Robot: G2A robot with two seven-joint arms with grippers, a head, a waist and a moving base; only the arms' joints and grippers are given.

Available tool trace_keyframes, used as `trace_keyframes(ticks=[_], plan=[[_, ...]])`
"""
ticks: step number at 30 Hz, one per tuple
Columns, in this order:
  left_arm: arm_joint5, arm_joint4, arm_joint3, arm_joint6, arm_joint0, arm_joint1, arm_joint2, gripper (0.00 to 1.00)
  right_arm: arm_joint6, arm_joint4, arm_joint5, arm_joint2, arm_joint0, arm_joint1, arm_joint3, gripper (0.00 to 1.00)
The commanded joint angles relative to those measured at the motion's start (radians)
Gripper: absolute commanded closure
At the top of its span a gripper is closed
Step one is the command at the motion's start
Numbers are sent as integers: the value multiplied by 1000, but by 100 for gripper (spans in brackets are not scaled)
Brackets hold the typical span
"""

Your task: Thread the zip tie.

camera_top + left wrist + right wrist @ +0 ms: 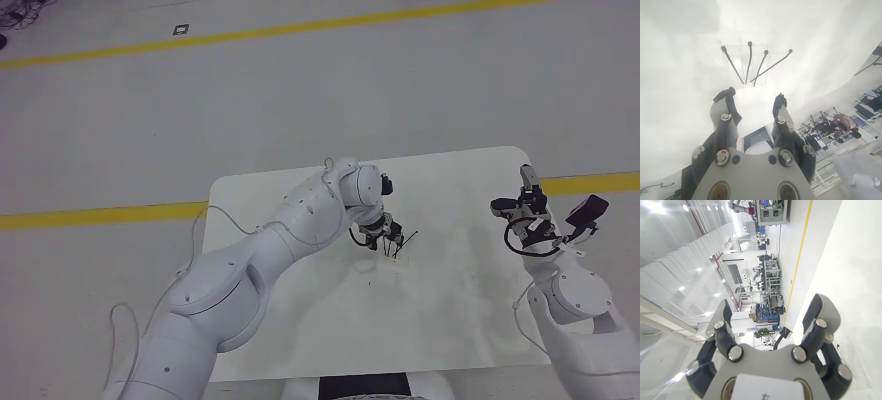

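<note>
our left gripper [756, 93] is sitting closest to the lens, and we are holding it spread about halfway, its black-wrapped fingers [730, 100] gripping nothing, with a bare gap showing between them. we are hovering it low over the white table [450, 320], around the middle and a little toward the far side. just beyond its tips four black zip ties [749, 62] are lying fanned out, their thin tails gathering near one spot close to the gripper and their square heads spreading away from it. two of them are crossing each other near the tails; the other two are lying side by side, tails nearly meeting. none is touching the fingers. a faint pale outline is showing around the ties, and we are thinking it may be a clear holder or sheet, though the view is too washed out to be sure. from above, the zip ties [402, 243] are showing as a small dark bunch just right of the left gripper [383, 237].

we are holding our right gripper [770, 300] well apart from all this, by the far right corner of the table. its jaws are standing wide open and carrying nothing, and it is pointing off past the table's far edge toward the room.
</note>
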Motion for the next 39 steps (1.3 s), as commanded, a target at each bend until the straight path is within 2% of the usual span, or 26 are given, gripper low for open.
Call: trace_keyframes(ticks=[1, 4, 7, 8, 16, 24, 30, 39], plan=[[-12, -5, 22, 3, -2, -11, 1, 64, 0, 0, 0, 0, 0, 0, 0, 0], [-33, -17, 54, 10, -7, -28, -1, 69, 0, 0, 0, 0, 0, 0, 0, 0], [-50, -24, 86, 15, -12, -43, -2, 80, 0, 0, 0, 0, 0, 0, 0, 0], [-52, -23, 96, 15, -14, -47, -1, 81, 0, 0, 0, 0, 0, 0, 0, 0], [-83, -14, 168, 23, -23, -90, 12, 75, 0, 0, 0, 0, 0, 0, 0, 0], [-121, 4, 242, 23, -32, -137, 29, 79, 0, 0, 0, 0, 0, 0, 0, 0], [-130, 33, 290, 21, -39, -172, 48, 85, 0, 0, 0, 0, 0, 0, 0, 0], [-153, 44, 352, 27, -38, -216, 58, 88, 0, 0, 0, 0, 0, 0, 0, 0]])
